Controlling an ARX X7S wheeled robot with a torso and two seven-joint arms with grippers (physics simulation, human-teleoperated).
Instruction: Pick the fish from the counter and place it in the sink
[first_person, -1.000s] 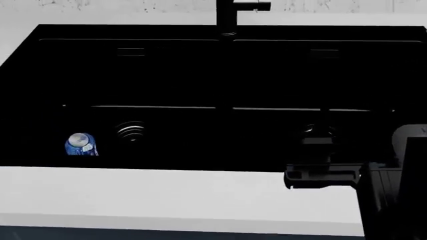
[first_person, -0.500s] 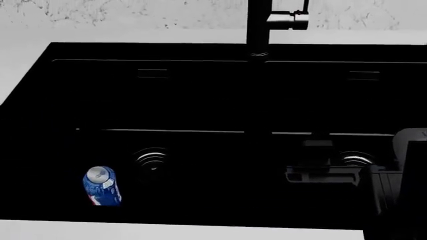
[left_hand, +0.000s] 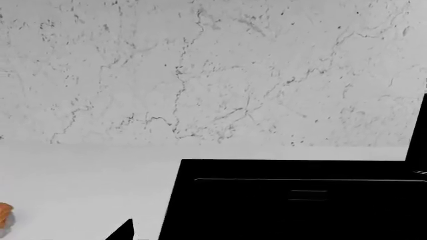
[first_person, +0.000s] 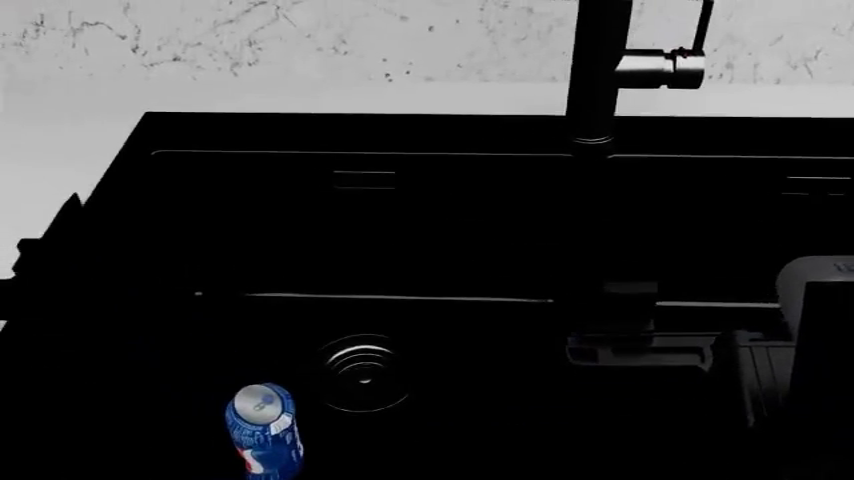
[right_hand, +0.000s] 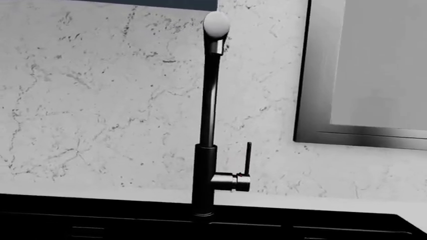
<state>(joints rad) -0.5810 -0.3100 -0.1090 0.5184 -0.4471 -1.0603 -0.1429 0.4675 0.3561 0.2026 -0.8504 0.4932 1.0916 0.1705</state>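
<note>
An orange-tan bit of the fish (left_hand: 3, 216) shows at the very edge of the left wrist view, lying on the white counter (left_hand: 87, 190); the rest is cut off. The head view does not show it. The black double-basin sink (first_person: 441, 240) fills the head view, with a steel drain (first_person: 360, 372) in its left basin. One dark fingertip (left_hand: 124, 231) of my left gripper shows over the counter beside the sink's corner (left_hand: 183, 167). My right gripper (first_person: 627, 352) hovers over the sink's divider, dark against dark, its jaws unreadable.
A blue soda can (first_person: 264, 432) stands in the left basin near the drain. The tall black faucet (first_person: 598, 70) (right_hand: 207, 150) rises behind the sink's middle, before the veined marble wall (left_hand: 213, 75). A steel-framed window (right_hand: 367, 75) is right of the faucet.
The head view has swung up and left: the sink, can and faucet slid down and right in it, and the front counter strip left the frame. A dark left arm part appeared at its left edge.
</note>
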